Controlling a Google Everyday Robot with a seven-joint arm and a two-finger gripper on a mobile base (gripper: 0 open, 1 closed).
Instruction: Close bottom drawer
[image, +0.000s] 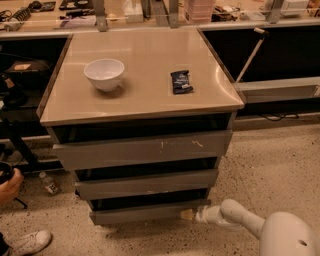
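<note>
- Task item: the bottom drawer (145, 213) is the lowest of three in the cabinet, below the middle drawer (147, 184) and the scratched top drawer (142, 149). Its low front stands proud of the carcass with a dark gap above it, so I judge it not fully shut.
- Gripper: the gripper (188, 215) is low at the right end of that drawer's front, its tan tip touching or just beside the front. Whether it is open or closed cannot be told. Nothing is seen in its hold.
- Risk, racking: contact is at the far right end, not the middle. A push there may skew the drawer, leaving the left side behind and binding the runners.
- Risk, slip-off: the tip sits close to the front's right corner. A small sideways drift could carry it off the front and against the cabinet side.
- Risk, riding up: the front is low. If the tip climbs, it could enter the gap beneath the middle drawer or press the wrong front.
- Risk, jolt: a hard final push may shake the cabinet, disturbing the white bowl (104, 74) and the black packet (181, 81) on the cabinet top (150, 102).
- Bystander: a person's hand (7, 184) is at the left edge, well apart from the drawer. I judge this a low concern unless it approaches.
</note>
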